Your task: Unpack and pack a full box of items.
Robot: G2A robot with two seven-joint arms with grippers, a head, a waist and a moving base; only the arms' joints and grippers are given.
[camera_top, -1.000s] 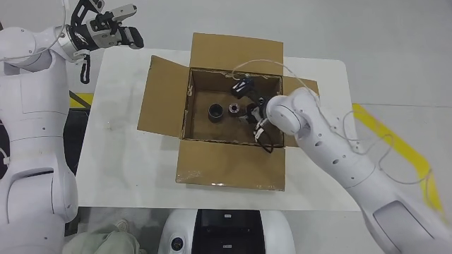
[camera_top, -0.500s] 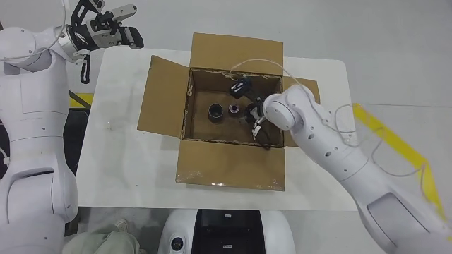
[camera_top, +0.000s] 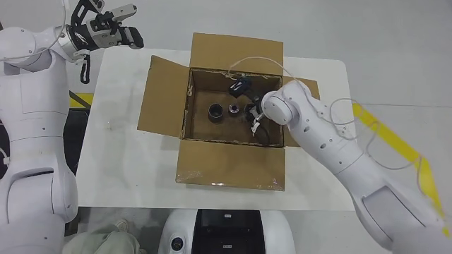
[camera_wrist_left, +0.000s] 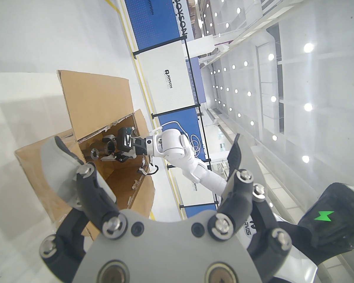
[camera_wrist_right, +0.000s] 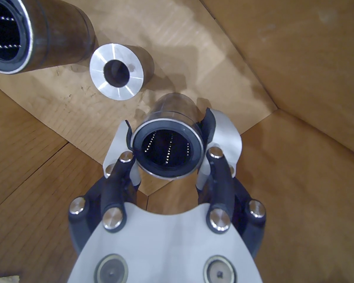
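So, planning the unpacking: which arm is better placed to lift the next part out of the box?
Right. The right gripper is inside the box, closed on a bearing sleeve. The left gripper hangs open past the far corner of the table, away from the box.

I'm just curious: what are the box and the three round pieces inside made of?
The box: brown cardboard, matte, with fold lines. The short ring: bare metal, perhaps aluminium or steel; bright brushed face. The big tube: darker brownish metal, dull sheen. The held tube in the right gripper: shiny metal shell, black end ring, maybe plastic or rubber.
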